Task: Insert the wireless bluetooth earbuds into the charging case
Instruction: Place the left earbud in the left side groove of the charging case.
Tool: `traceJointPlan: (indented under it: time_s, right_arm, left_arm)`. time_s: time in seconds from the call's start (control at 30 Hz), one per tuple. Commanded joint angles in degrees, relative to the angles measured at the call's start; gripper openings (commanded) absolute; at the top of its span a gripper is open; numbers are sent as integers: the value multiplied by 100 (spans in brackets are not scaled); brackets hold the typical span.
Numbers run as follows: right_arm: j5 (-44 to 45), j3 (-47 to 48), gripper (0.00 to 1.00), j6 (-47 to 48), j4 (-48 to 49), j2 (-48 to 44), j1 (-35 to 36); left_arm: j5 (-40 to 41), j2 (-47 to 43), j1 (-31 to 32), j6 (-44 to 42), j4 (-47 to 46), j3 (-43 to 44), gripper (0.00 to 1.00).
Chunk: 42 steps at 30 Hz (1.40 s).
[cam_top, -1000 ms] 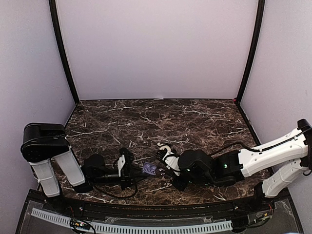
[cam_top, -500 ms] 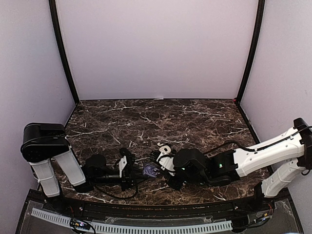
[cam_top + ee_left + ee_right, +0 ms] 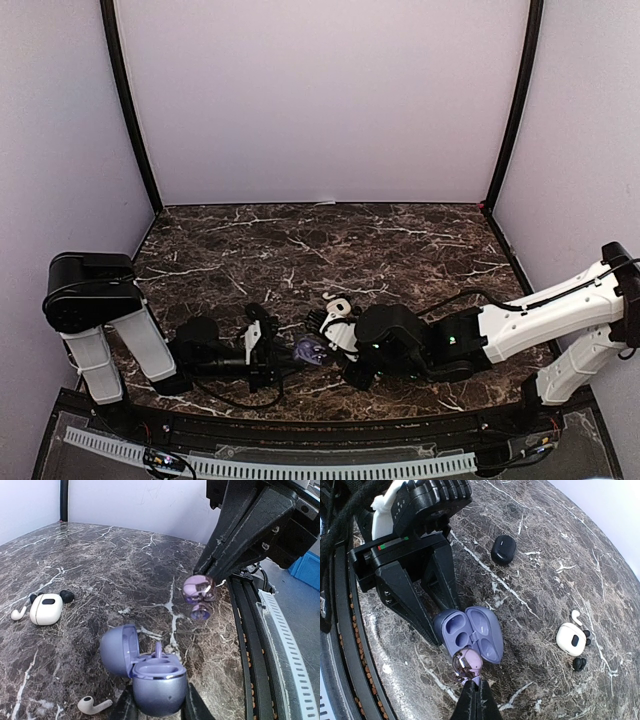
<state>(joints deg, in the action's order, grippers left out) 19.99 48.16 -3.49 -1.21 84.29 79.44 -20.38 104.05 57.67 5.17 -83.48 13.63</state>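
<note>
- From above, the left gripper (image 3: 283, 352) and the right gripper (image 3: 326, 336) meet over the purple charging case (image 3: 308, 349), midway between the arms' bases. We cannot tell either jaw's width from here.
- In the left wrist view, the left fingers clamp the sides of the case's base, with the lid hinged open and the wells facing up. The purple earbud (image 3: 198, 589) hangs pinched at the right fingertips, just above the case and apart from it. A white case (image 3: 45, 609) and a loose white bud (image 3: 93, 705) lie on the table (image 3: 100, 555).
- In the right wrist view, the right fingers are narrowed on the earbud over the open wells, and a black case (image 3: 503, 549) sits well apart. We judge the bud light, hard and glossy, so slippery. It wants a gentle pinch across its round body. The case is rigid and best held at the base, never by the lid.
</note>
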Motion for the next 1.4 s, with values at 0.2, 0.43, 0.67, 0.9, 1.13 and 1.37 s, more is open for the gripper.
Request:
traceJointPlan:
  time_s: [0.2, 0.43, 0.67, 0.9, 1.13, 1.37]
  right_arm:
    - [-161, 323, 0, 253, 298, 241, -45]
    - [-187, 455, 0, 354, 275, 444, -38]
    - [-193, 520, 0, 404, 228, 577, -42]
    - [-165, 514, 0, 418, 195, 621, -34]
    - [-127, 510, 0, 433, 181, 649, -41]
    - [-100, 511, 0, 448, 162, 650, -38]
  left_arm:
    - [-225, 111, 34, -72, -287, 34, 0]
    - [-358, 107, 34, -111, -394, -10, 0]
    - [-418, 111, 43, -139, -563, -85, 0]
    - [-465, 116, 42, -139, -585, -88, 0]
    - [-526, 116, 51, -152, -590, -71, 0]
    - [-557, 124, 57, -174, -593, -66, 0]
